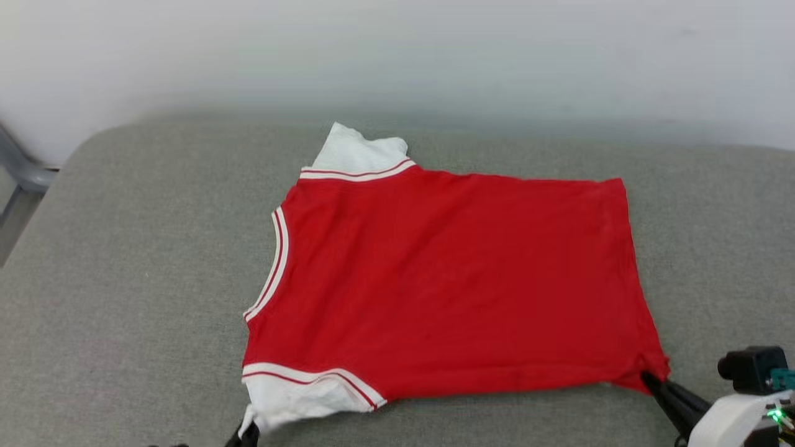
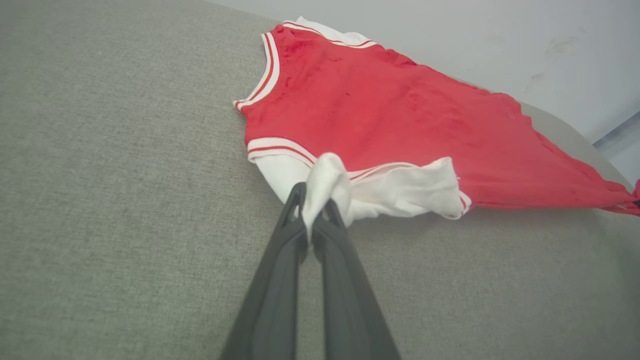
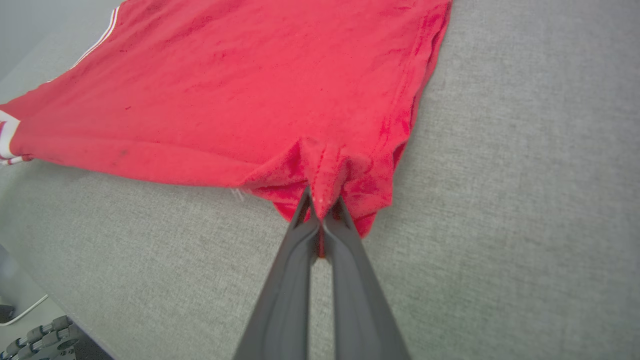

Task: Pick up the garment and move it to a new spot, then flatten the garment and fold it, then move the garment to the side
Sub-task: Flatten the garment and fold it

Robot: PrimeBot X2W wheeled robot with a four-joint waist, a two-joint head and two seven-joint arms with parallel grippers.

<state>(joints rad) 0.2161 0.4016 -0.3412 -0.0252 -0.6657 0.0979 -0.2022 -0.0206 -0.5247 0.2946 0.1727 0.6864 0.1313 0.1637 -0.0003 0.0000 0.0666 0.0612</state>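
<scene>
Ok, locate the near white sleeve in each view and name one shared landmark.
Head view: near white sleeve at the bottom, left of centre.
Left wrist view: centre, pinched by the left pincer.
Right wrist view: a sliver at the far left edge.
Shared landmark: the garment's red body.

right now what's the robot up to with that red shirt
The robot holds the red jersey by two near corners on the grey cushion. Its left end effector is shut on the white sleeve, its right end effector on the red hem corner. The jersey lies spread mostly flat, plain red side up, not yet folded.
</scene>
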